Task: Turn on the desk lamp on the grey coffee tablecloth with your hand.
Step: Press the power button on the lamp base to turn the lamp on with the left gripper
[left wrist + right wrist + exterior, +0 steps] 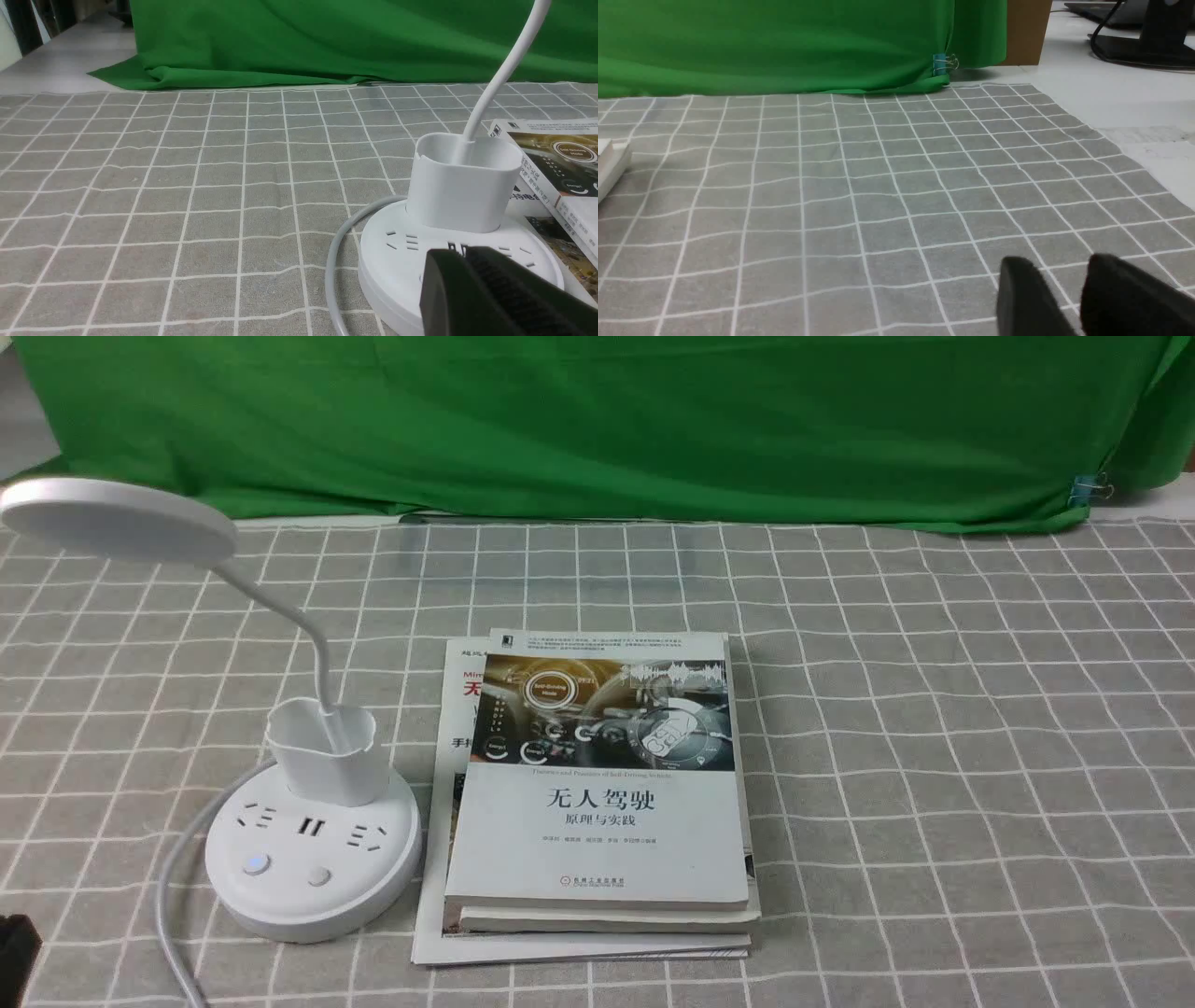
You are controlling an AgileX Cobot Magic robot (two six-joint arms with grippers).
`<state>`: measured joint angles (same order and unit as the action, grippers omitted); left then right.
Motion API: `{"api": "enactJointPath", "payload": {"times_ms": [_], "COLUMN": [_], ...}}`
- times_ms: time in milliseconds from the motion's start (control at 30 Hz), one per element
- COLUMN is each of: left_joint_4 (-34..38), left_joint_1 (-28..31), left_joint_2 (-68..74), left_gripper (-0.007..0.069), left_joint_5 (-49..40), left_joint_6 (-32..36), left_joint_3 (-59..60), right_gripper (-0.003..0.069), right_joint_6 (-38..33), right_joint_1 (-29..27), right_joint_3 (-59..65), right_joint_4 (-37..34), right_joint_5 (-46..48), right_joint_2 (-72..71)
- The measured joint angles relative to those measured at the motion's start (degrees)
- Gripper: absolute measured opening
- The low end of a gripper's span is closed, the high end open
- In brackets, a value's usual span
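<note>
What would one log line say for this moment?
desk lamp: no glow | left fingers: shut, near base | right fingers: apart, empty

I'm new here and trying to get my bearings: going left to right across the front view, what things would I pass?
White desk lamp → stack of books → small blue binder clip on the green backdrop's edge.

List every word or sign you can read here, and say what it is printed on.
"无人驾驶": title on the top book.
"原理与实践": subtitle beneath it.
Its smaller cover print: too small to read.
The book underneath: only cut-off characters, unreadable.
The lamp: no writing visible.
</note>
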<state>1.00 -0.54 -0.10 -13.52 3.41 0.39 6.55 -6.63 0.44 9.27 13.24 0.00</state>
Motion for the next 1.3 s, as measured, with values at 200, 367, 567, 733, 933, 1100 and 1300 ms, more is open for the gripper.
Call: {"api": "enactJointPath", "payload": {"times_ms": [200,367,567,733,933,1100,1300], "left_joint_4": [0.0,0.0,0.0,0.0,-0.2,-0.2,-0.2], "left_joint_1": [0.0,0.0,0.0,0.0,0.0,0.0,0.0], "left_joint_2": [0.0,0.0,0.0,0.0,0.0,0.0,0.0], "left_gripper": [0.0024,0.0024,0.0029,0.0036,0.0040,0.0040,0.0040], "left_joint_5": [0.0,0.0,0.0,0.0,1.3,10.9,17.0], "left_joint_6": [0.0,0.0,0.0,0.0,0.0,0.0,0.0], "left_joint_3": [0.0,0.0,0.0,0.0,0.0,0.0,0.0], "right_gripper": [0.0245,0.0245,0.0245,0.0245,0.0245,0.0245,0.0245], "right_joint_6": [0.0,0.0,0.0,0.0,0.0,0.0,0.0], "right_joint_1": [0.0,0.0,0.0,0.0,0.0,0.0,0.0], "right_joint_3": [0.0,0.0,0.0,0.0,0.0,0.0,0.0], "right_joint_4": [0.0,0.0,0.0,0.0,0.0,0.0,0.0], "right_joint_5": [0.0,0.0,0.0,0.0,0.0,0.0,0.0], "right_joint_2": [0.0,0.0,0.0,0.0,0.0,0.0,0.0]}}
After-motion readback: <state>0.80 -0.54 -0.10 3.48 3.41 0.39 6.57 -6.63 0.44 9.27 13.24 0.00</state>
